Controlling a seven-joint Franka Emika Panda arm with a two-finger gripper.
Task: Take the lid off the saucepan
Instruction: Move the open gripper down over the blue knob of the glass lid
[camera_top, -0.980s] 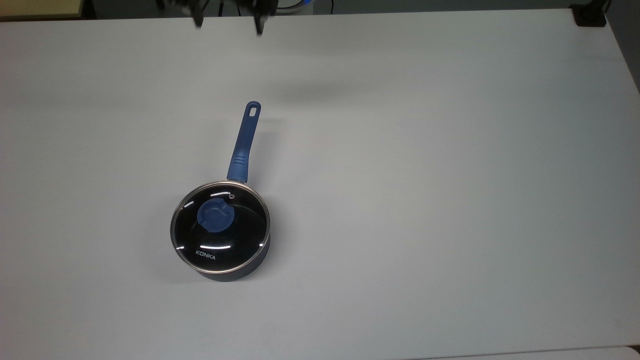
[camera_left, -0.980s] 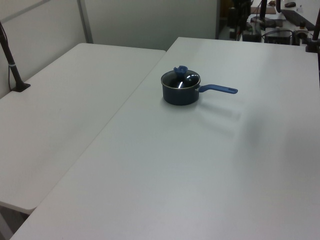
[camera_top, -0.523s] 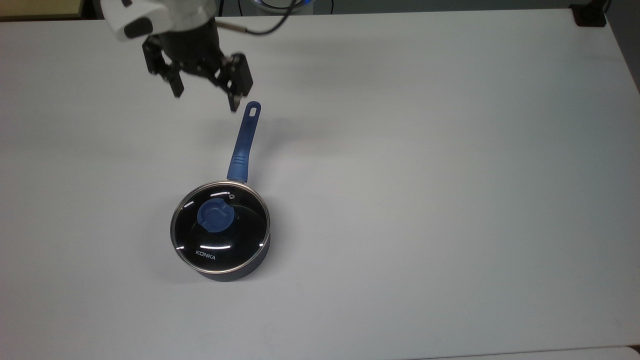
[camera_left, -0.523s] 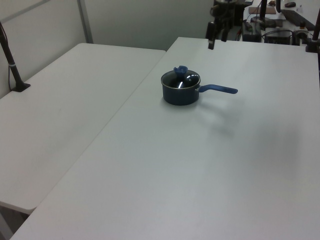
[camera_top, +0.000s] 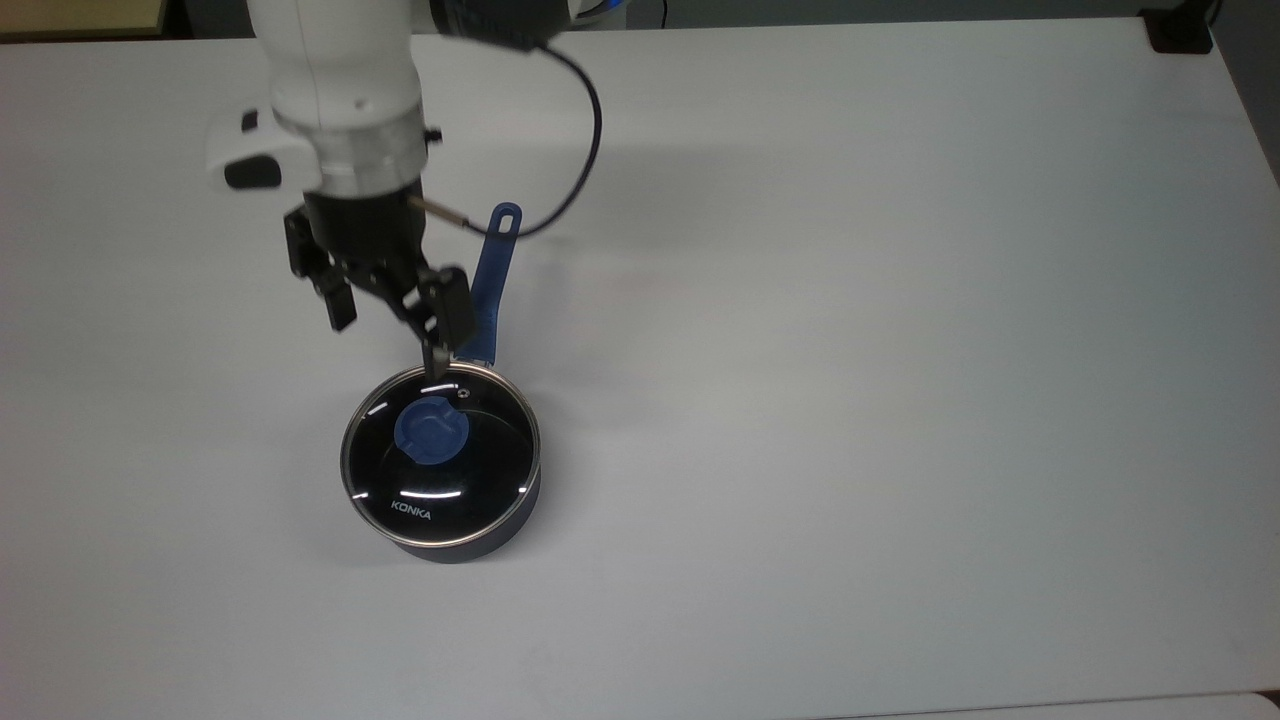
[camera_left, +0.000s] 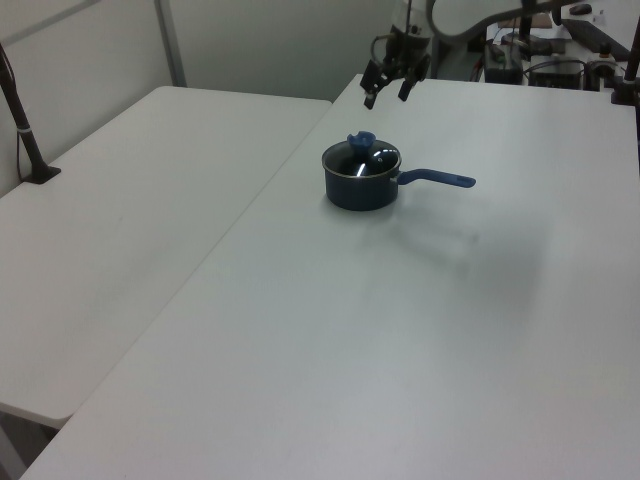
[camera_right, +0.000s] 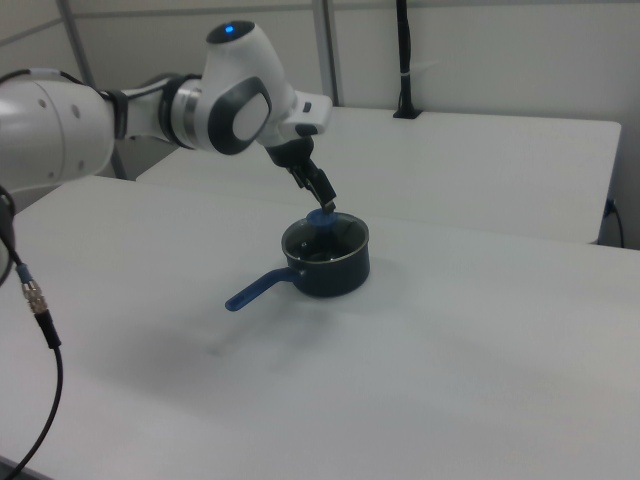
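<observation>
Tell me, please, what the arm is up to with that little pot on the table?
A Franka arm has brought its gripper in over a white table, fingers open and empty, hanging above the saucepan. In the top view it sits just above the pot's rim, by the root of the long blue handle. The glass lid is on the pan, and its blue knob is untouched. Judging by the left view, the gripper is clear of the knob, so nothing has been gripped yet.
</observation>
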